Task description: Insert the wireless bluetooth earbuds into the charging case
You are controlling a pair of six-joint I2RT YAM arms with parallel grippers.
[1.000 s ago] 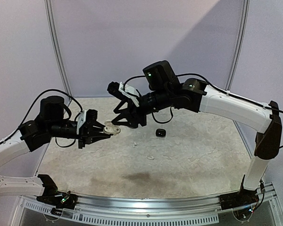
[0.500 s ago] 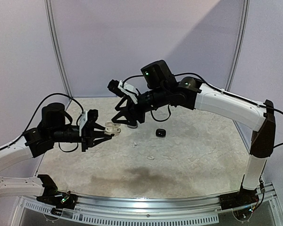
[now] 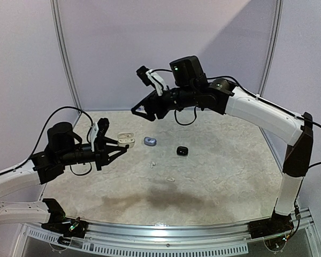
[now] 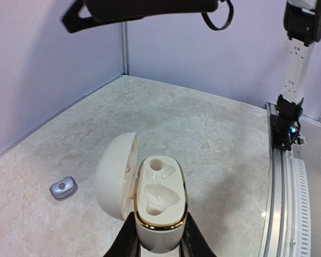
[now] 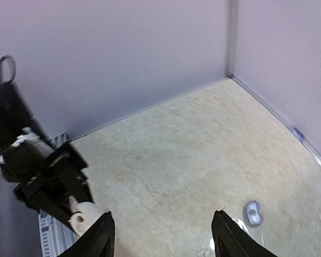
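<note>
Left gripper (image 4: 160, 243) clamped on the cream charging case (image 4: 160, 198), lid flipped open and wells facing up so a bud can drop in from above. The lower well is empty. Right gripper (image 5: 163, 235) spread wide, nothing between its fingers, hanging high above the table (image 3: 224, 176). Two tiny white earbuds (image 3: 152, 164) lie loose on it, apart from my case. A blue-grey case (image 3: 150, 141) and a black case (image 3: 182, 151) sit beside them. Pale marbled top, plain lilac walls (image 3: 150, 43).

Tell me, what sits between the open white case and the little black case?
A small bluish-grey rounded item lies there, clearest in the top view.
</note>
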